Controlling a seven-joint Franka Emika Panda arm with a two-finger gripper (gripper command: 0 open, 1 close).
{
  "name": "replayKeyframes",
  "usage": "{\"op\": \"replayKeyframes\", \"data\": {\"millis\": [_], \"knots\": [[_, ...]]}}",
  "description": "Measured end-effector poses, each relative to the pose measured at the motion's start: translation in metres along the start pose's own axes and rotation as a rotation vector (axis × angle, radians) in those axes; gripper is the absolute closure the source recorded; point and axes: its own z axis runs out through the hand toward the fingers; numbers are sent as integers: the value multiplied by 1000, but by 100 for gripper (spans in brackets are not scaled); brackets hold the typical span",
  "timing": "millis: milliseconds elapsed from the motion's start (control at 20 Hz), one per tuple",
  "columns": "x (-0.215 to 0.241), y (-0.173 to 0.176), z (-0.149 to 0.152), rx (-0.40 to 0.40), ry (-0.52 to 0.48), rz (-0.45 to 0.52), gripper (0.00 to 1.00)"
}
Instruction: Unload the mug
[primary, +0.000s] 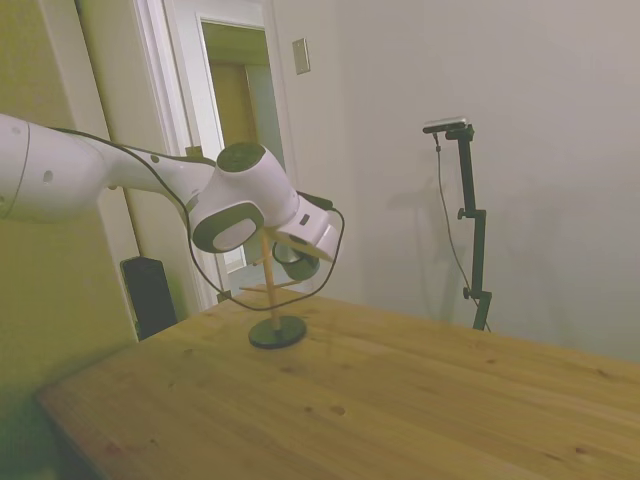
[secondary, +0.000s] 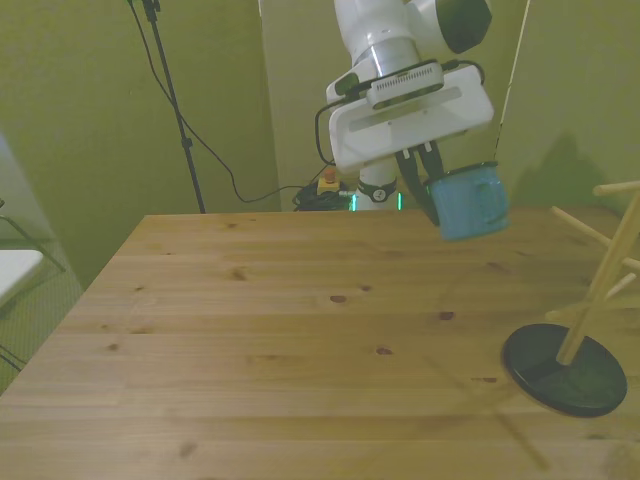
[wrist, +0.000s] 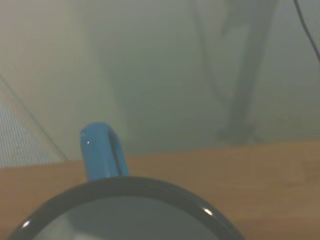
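Observation:
A small blue-teal mug (secondary: 470, 203) with a dark rim hangs tilted in the air above the table, off the stand. My gripper (secondary: 432, 203) is shut on the mug's wall near its rim. In the side view the mug (primary: 297, 264) shows only partly, tucked under the white wrist and just to the right of the stand's wooden post. The wrist view shows the mug's dark rim (wrist: 125, 186) and blue handle (wrist: 102, 150) from close by, with the pale inside below them.
A wooden peg stand (secondary: 600, 290) on a dark round base (secondary: 563, 375) stands at the front view's right, near the table's edge; its pegs carry nothing. The wooden table (secondary: 280, 330) stretches toward the front view's left. Cables and a thin stand lie behind the far edge.

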Motion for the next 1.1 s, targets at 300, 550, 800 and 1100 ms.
{"op": "replayKeyframes", "data": {"millis": [300,550,800,1100], "knots": [[-44,55,-16,-97,-85,-15,100],[-66,107,-27,-254,-151,23,100],[-64,134,-14,-388,-184,110,100],[-61,152,34,-494,-254,182,100]]}}
